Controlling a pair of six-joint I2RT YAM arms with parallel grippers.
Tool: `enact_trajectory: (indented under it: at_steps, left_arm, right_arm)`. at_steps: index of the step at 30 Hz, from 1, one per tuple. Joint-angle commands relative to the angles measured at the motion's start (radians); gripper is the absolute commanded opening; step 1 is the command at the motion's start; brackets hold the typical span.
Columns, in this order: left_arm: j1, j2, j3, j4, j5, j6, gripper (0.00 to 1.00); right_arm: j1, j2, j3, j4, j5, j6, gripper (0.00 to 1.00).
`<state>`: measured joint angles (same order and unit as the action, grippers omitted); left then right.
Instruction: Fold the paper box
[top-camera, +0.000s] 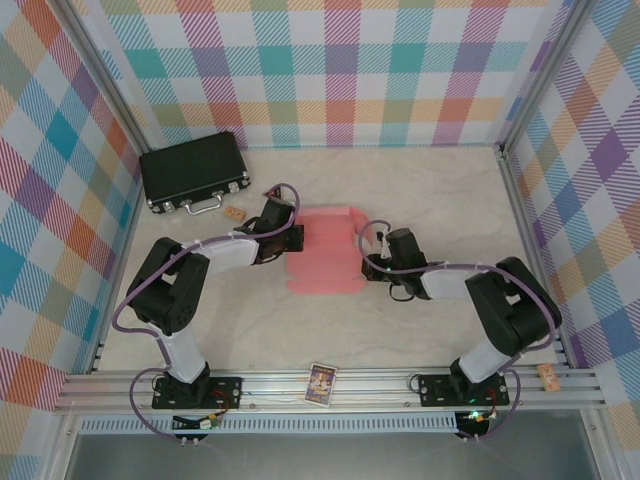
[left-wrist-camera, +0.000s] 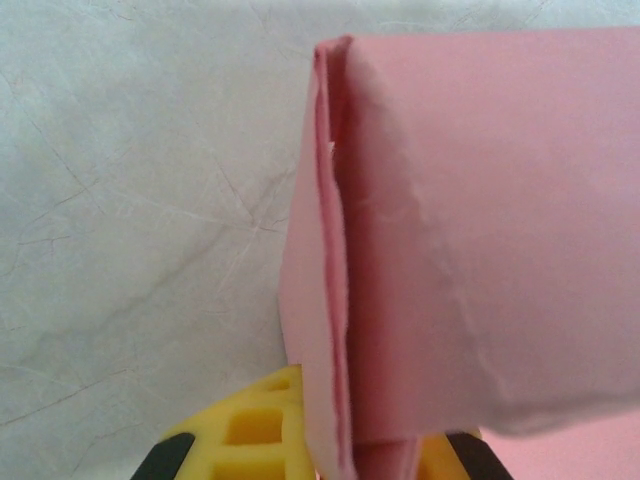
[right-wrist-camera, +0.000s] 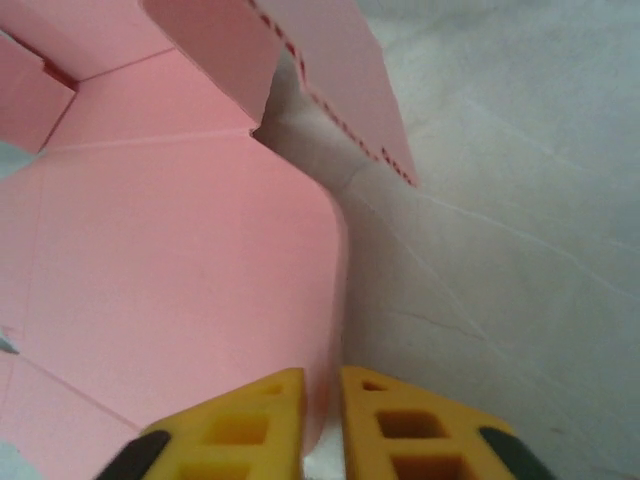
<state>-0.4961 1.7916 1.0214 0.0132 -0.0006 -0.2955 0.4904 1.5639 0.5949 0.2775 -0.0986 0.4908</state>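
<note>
Left claw (left-wrist-camera: 357, 440) pinches, right claw (right-wrist-camera: 322, 405) releases paper box (top-camera: 330, 252) edges.

The paper box (left-wrist-camera: 480, 250) covers the gap between my left jaws, so I cannot judge their grip; right of them the frame cuts it.

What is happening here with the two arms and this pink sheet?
Both arms are working on the paper box, a pink cardboard sheet lying partly folded on the table. The left gripper pinches a raised side wall at its left edge. The right gripper releases its right edge. Some flaps stand up, but it is not yet a closed box.
</note>
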Motion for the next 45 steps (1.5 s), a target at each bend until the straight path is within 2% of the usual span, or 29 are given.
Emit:
enact_trajectory:
  at_steps: [1, 10, 12, 18, 21, 25, 31, 40, 45]
  left_arm:
    - [-0.005, 0.015, 0.017, -0.019, 0.009, 0.000, 0.00]
    - [-0.005, 0.013, 0.019, -0.022, 0.007, 0.012, 0.00]
    - [-0.005, 0.012, 0.019, -0.022, 0.009, 0.016, 0.00]
    - [-0.005, 0.009, 0.023, -0.022, 0.019, 0.027, 0.00]
    - [-0.004, 0.005, 0.025, -0.026, 0.024, 0.029, 0.00]
    - [-0.005, 0.000, 0.023, -0.023, 0.025, 0.028, 0.00]
    - [-0.005, -0.003, 0.023, -0.022, 0.025, 0.026, 0.00]
    - [-0.005, 0.000, 0.020, -0.016, 0.025, 0.020, 0.00]
    - [-0.005, 0.003, 0.018, -0.012, 0.028, 0.017, 0.00]
  right_arm:
    - [0.003, -0.097, -0.001, -0.063, 0.032, -0.078, 0.23]
    - [-0.069, -0.268, 0.053, -0.237, 0.000, -0.266, 0.33]
    - [-0.119, -0.273, 0.068, -0.266, 0.009, -0.292, 0.34]
    - [-0.281, -0.170, 0.157, -0.253, -0.160, -0.377, 0.41]
    - [-0.282, -0.081, 0.245, -0.289, -0.207, -0.469, 0.47]
    - [-0.282, 0.019, 0.348, -0.355, -0.328, -0.544, 0.55]
    - [-0.279, 0.096, 0.438, -0.425, -0.437, -0.650, 0.57]
    - [-0.232, 0.205, 0.574, -0.590, -0.445, -0.722, 0.56]
    - [-0.203, 0.230, 0.609, -0.607, -0.471, -0.716, 0.55]
